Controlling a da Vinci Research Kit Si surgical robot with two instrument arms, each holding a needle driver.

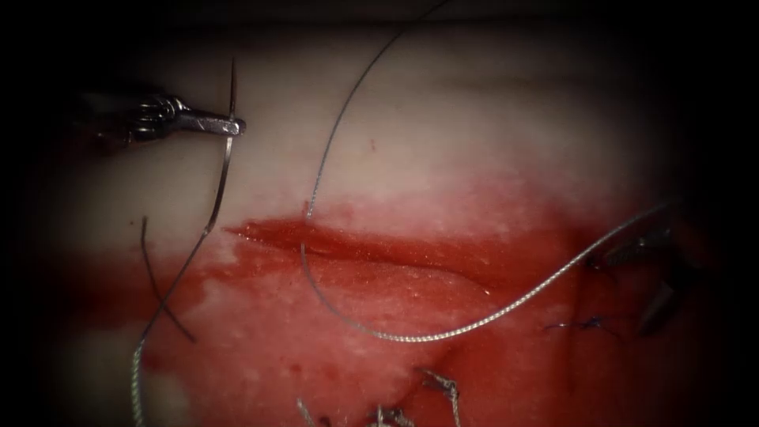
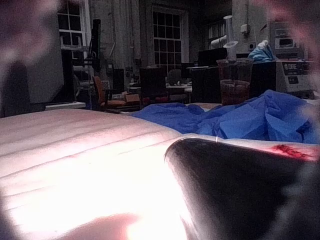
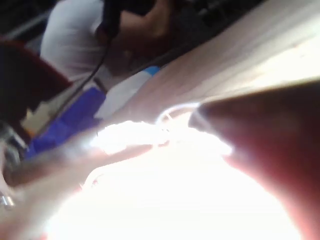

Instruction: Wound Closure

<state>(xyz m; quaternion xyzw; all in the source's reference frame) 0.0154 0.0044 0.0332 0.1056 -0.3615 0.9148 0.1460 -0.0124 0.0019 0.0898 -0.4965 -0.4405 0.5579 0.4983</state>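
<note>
My left tool (image 1: 233, 125) comes in from the upper left, jaws shut on the curved needle (image 1: 225, 170) about a third of the way back from its point. The needle hangs free over pale tissue, left of the cut (image 1: 395, 249) and out of the tissue. Thread (image 1: 162, 304) trails from its lower end down to the left. Another stretch of thread (image 1: 411, 338) enters near the cut's left part, loops below it and rises right past my right tool (image 1: 626, 292). That tool sits dim at the right end of the cut, its jaws spread and holding nothing.
Red fluid covers the tissue (image 1: 490, 142) around and below the cut. A blue knotted stitch (image 1: 585, 324) lies near the right tool. Cut thread ends (image 1: 443, 386) stick up at the bottom edge. A short dark thread piece (image 1: 158, 292) lies at the left. Blue drape (image 2: 250, 120) lies behind the tissue.
</note>
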